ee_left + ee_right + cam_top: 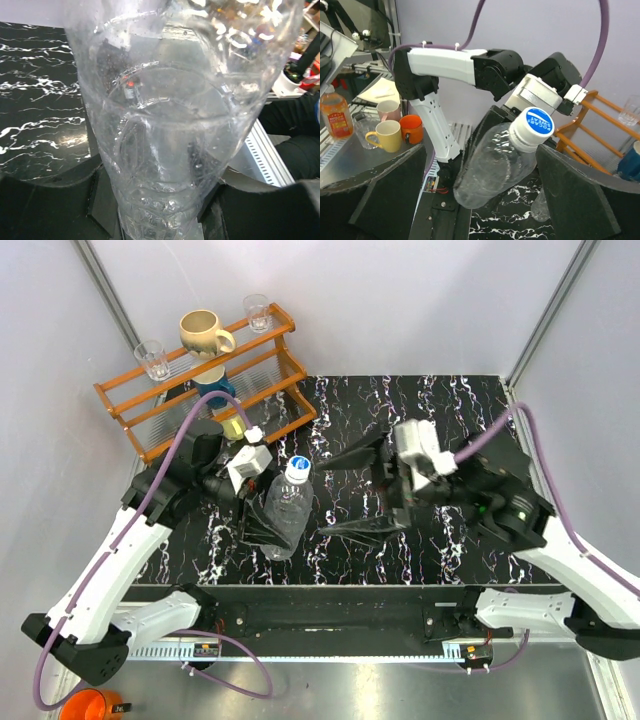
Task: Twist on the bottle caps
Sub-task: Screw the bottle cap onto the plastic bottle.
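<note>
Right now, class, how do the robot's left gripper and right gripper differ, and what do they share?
The left gripper is closed on the clear bottle; the right gripper stands wide open, holding nothing. The left gripper clamps the bottle's body; the right gripper faces the cap on its neck without touching it. Both have black fingers.

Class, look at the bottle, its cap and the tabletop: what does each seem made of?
Bottle: clear thin plastic, see-through, glinting. Cap: opaque white plastic, blue printed top. Tabletop: glossy black, white-veined; marble or a print, unclear.
</note>
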